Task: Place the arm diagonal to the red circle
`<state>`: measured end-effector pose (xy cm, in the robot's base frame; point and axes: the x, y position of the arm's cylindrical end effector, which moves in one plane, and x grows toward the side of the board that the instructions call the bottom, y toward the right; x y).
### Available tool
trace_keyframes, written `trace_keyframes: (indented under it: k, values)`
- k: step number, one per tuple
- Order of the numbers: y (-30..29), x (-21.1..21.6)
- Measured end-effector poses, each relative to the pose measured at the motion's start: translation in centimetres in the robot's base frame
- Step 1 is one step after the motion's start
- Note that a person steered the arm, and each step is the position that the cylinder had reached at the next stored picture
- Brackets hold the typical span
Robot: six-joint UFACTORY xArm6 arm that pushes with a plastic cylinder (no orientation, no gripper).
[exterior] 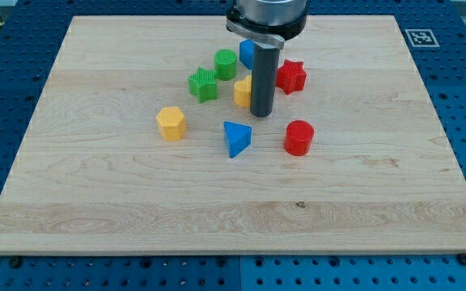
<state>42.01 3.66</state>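
The red circle [298, 137], a short red cylinder, stands right of the board's centre. My tip [262, 114] is the lower end of the dark rod and rests on the board up and to the left of the red circle, a short gap apart. The tip touches or nearly touches a yellow block [243, 92], partly hidden behind the rod. A blue triangle [236, 138] lies just below and left of the tip.
A red star [291, 77] sits right of the rod, a blue block [247, 53] behind it. A green cylinder [226, 64] and a green star [203, 84] lie to the left. A yellow hexagon [171, 123] is further left. The wooden board [95, 202] rests on a blue pegboard.
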Motion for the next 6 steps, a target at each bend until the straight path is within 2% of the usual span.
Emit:
trace_keyframes:
  k: [2, 4, 6]
  values:
    - [-2.8, -0.7]
    - [-8.7, -0.7]
    - [-8.1, -0.7]
